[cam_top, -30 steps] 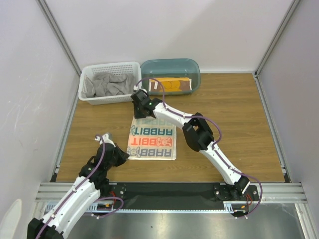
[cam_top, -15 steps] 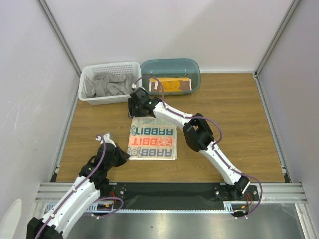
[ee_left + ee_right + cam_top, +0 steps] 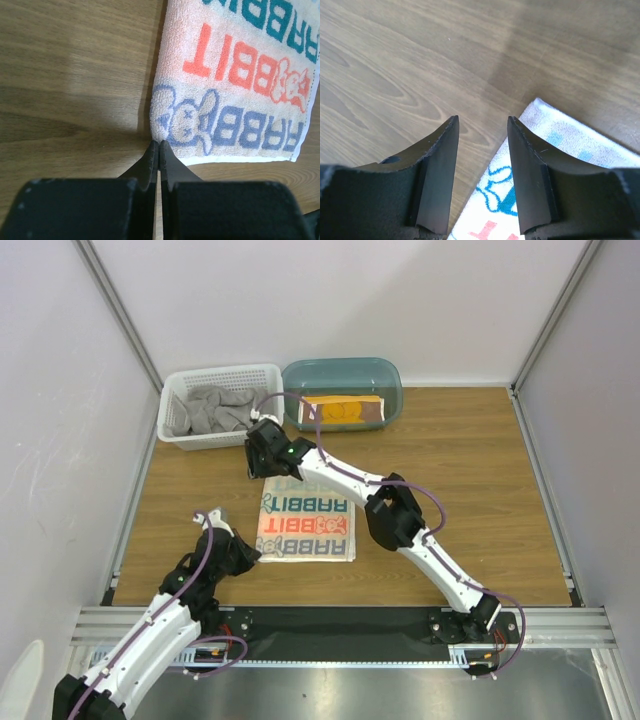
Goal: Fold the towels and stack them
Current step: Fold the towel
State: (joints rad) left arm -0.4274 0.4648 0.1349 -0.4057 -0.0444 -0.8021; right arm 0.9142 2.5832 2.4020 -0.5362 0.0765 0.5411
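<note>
Jaws of my right gripper (image 3: 257, 450) stand apart and empty in the top view; since a second ago it has moved left off the white towel (image 3: 305, 525), near the basket (image 3: 220, 371) holding the grey towel (image 3: 215, 408), while the brown towel (image 3: 345, 410) lies in the teal tub (image 3: 392, 390). Left wrist: my left gripper (image 3: 158, 144) is pressed shut at the towel's corner, below RABBIT lettering. Right wrist: parted fingers over bare table (image 3: 395, 60).

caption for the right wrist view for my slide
Right gripper, jaws open and empty, over the wooden table beside a corner of the white printed towel
</note>
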